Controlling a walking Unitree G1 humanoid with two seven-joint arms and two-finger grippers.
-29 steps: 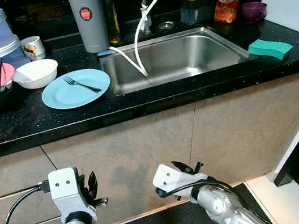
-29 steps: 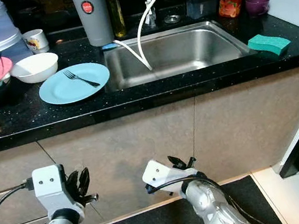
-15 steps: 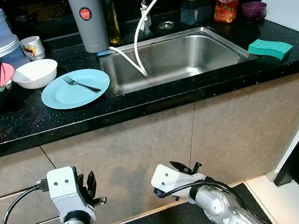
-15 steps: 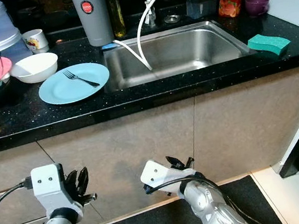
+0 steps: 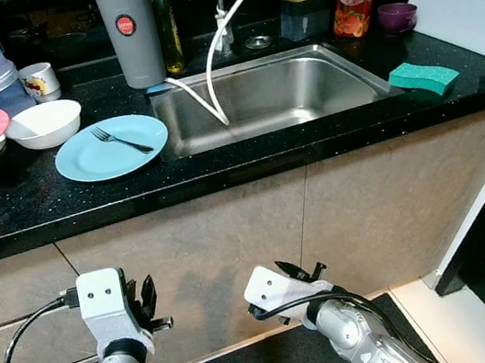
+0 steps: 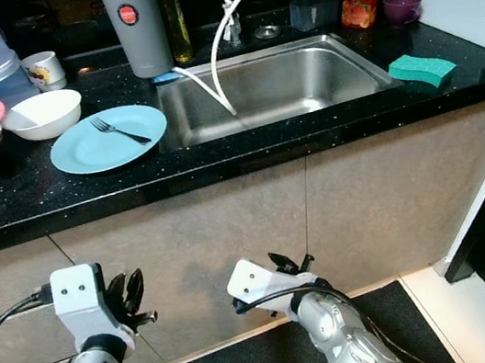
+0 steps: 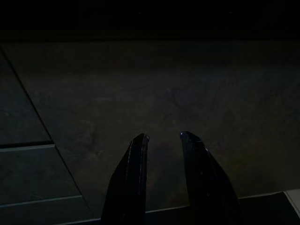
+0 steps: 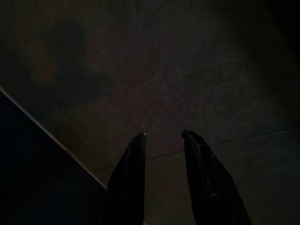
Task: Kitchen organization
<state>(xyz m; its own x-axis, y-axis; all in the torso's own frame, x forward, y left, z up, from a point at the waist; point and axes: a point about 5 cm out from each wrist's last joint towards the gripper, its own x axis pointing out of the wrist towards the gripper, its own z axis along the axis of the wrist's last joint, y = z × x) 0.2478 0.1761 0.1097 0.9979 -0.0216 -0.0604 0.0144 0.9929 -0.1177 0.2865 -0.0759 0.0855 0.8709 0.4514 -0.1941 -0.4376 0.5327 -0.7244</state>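
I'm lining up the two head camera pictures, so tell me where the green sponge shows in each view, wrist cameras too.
Left eye view: green sponge on the black counter, right of the sink.
Right eye view: same spot, at the counter's front edge.
Left wrist view: faces the dark cabinet front; no sponge.
Right wrist view: dark cabinet front and floor; no sponge.
Shared landmark: blue plate with the fork.

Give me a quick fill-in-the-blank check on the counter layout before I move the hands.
1. The fork lies on the light blue ____.
2. The green sponge sits on the counter to the ____ of the sink.
3. The white bowl is ____.
4. Both hands, left hand and right hand, hang ____ the countertop.

Missing words: plate; right; empty; below
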